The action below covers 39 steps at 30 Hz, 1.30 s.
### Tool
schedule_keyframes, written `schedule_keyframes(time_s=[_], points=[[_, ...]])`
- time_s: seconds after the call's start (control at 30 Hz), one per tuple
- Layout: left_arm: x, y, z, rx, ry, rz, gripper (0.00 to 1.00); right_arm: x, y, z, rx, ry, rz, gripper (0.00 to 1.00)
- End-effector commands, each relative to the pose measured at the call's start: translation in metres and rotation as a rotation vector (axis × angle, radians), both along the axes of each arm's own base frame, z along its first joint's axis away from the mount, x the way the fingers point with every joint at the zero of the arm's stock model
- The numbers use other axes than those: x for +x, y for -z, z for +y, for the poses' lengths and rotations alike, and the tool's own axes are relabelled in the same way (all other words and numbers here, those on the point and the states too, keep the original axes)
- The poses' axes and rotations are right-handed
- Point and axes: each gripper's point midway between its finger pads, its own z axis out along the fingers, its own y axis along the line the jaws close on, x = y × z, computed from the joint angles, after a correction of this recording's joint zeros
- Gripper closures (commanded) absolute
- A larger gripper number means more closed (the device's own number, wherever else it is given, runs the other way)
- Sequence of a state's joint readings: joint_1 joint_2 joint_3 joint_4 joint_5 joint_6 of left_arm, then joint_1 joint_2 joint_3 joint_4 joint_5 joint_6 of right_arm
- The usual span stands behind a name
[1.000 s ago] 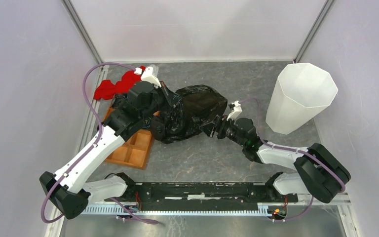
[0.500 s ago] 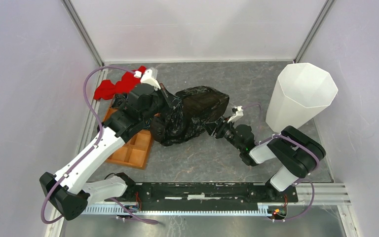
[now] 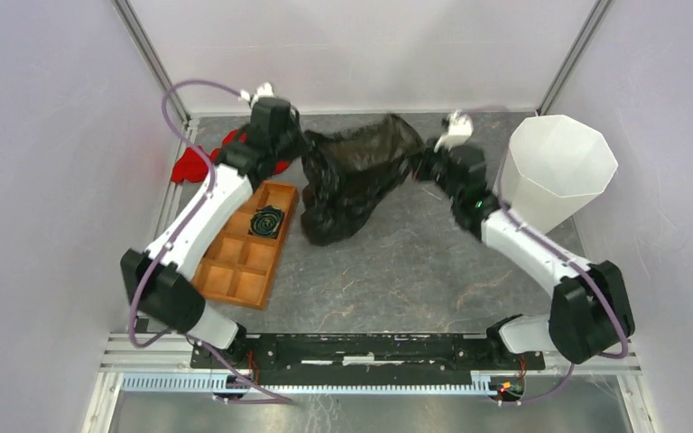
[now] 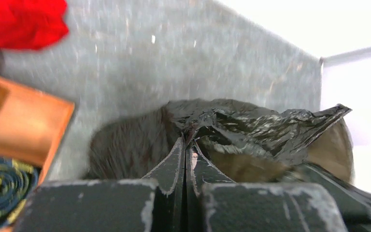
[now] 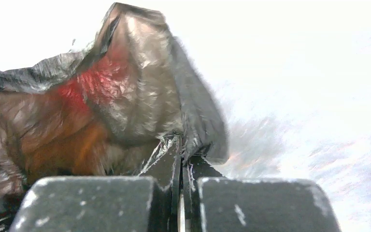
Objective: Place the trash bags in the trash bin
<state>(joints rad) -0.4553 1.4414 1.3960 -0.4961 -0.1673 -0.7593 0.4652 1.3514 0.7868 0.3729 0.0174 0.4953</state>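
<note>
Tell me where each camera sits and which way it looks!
Top camera: high above and behind the robot, looking down at the table; the left arm and right arm show, holding the trash bag between them, left of the trash bin.
Left wrist camera: on the left arm, looking past the shut left gripper at the bag, red cloth and orange tray.
Right wrist camera: on the right arm, looking past the shut right gripper into the stretched bag.
Both wrist views share the bag, pinched in each.

The trash bag bars the far middle; trash bin [image 3: 555,171] right; near tabletop [image 3: 415,271] open.
</note>
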Motion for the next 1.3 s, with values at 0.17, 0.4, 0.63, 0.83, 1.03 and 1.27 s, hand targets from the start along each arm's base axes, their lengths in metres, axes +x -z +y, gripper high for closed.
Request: schedule_keyframes(time_s=[0.17, 0.4, 0.63, 0.83, 1.03, 1.27], points=[[-0.001, -0.252, 0.015, -0.130, 0.060, -0.617, 0.98, -0.035, -0.282, -0.046, -0.268, -0.053, -0.488, 1.00], [-0.032, -0.086, 0.052, 0.060, -0.017, -0.327, 0.98, -0.068, -0.163, -0.015, -0.177, -0.277, -0.410, 1.00], [-0.105, 0.105, 0.081, 0.159, -0.012, 0.047, 0.98, -0.112, 0.009, -0.016, -0.170, -0.382, -0.083, 1.00], [-0.092, 0.046, 0.063, 0.097, 0.067, -0.110, 0.98, -0.082, -0.036, -0.032, -0.334, -0.303, -0.100, 1.00], [-0.063, -0.054, 0.032, 0.044, 0.175, -0.257, 0.98, -0.067, -0.081, -0.028, -0.304, -0.270, -0.119, 1.00], [-0.085, 0.027, 0.051, 0.145, 0.153, -0.065, 0.98, -0.093, -0.016, -0.043, -0.347, -0.274, 0.004, 1.00]])
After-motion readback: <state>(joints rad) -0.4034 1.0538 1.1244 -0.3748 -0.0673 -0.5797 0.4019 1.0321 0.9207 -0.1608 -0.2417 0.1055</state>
